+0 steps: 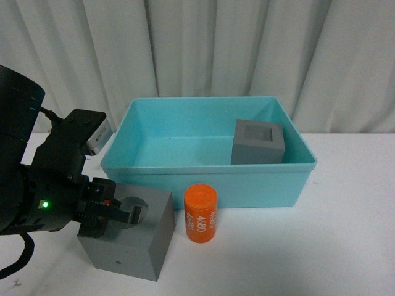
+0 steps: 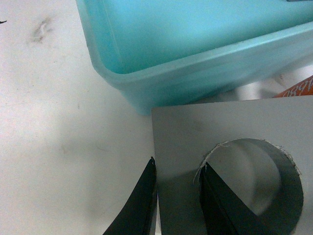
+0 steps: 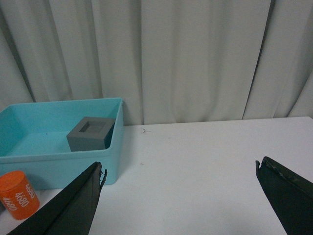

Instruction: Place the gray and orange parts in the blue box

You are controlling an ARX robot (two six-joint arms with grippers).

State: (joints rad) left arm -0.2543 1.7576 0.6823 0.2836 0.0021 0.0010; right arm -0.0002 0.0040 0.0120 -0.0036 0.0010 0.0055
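Round-hole cube (image 1: pixel 133 246): bench front-left, outside box (image 1: pixel 247 188); your left gripper (image 1: pixel 128 213) grips its wall.
Right gripper (image 3: pixel 178 166): released, empty.
Done: square-hole cube (image 1: pixel 258 143) in box.
Left for you: round-hole cube, orange cylinder (image 1: pixel 200 214).

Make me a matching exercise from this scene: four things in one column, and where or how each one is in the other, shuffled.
1. square-recess gray cube
2. round-recess gray cube
3. orange cylinder
4. right gripper

A. upright on the table, in front of the blue box
B. jaws wide open, holding nothing
C. inside the blue box
D. wall between the jaws of the left gripper

Pairs: 1-C, 2-D, 3-A, 4-B
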